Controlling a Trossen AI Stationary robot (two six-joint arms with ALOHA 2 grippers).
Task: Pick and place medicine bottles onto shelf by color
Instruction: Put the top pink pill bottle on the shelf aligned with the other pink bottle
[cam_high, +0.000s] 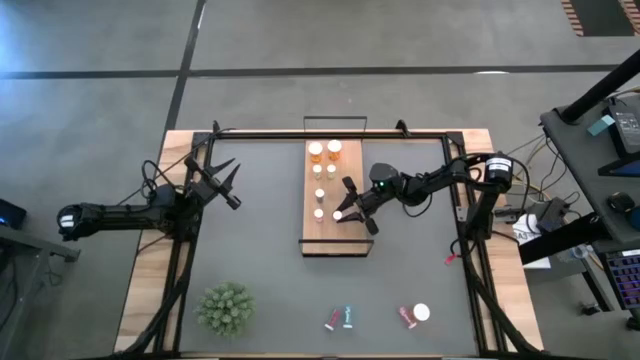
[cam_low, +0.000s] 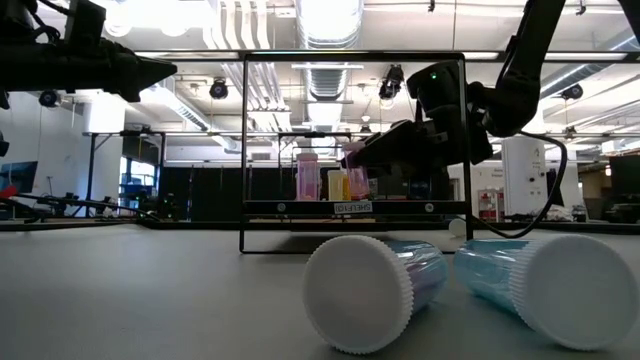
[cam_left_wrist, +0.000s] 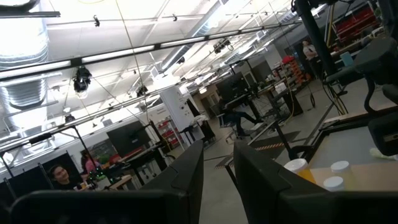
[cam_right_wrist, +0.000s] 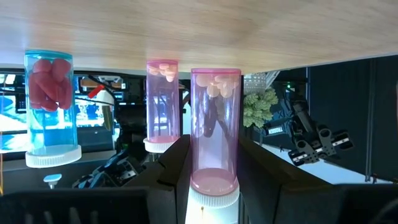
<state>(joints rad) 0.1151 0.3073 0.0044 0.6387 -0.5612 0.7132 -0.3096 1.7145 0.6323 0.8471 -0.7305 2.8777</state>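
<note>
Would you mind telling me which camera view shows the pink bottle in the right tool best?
The right wrist view: the pink bottle fills the frame between the tool's fingers, white cap nearest the camera. The high view shows only its white cap over the shelf. The low view shows a pink sliver; the left wrist view shows none of it.

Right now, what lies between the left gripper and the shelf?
Nothing: in the high view the grey tabletop is bare between the left gripper, open, and the shelf. The bottles stand on the shelf itself.
</note>
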